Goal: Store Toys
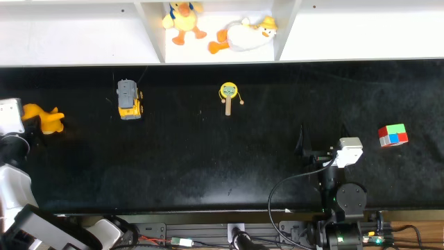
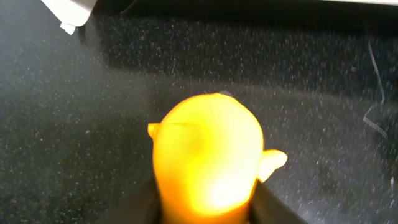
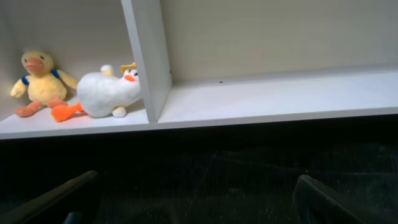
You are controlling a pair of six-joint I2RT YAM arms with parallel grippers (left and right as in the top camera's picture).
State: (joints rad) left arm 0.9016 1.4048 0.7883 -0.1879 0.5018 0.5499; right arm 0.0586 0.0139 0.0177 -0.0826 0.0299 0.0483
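— What is everything standing on?
— A black table (image 1: 208, 160), matte, running the full width of the top view.
— Is it clean?
— Not quite. Pale scuffs (image 1: 201, 182) cloud it toward the near edge. Close up, the surface (image 2: 74, 124) is speckled with fine light grit, and a few thin pale scratches (image 2: 375, 106) cross it at one side.
— And from the right wrist view?
— The same dark top (image 3: 217, 174), with faint streaks on it.
— Anything below the table's front edge?
— A tangle of cables (image 1: 208, 232) along a dark rail, a small plug (image 1: 182, 242) with a green and orange spot, and a wood-toned strip (image 1: 416, 232) in the right corner.
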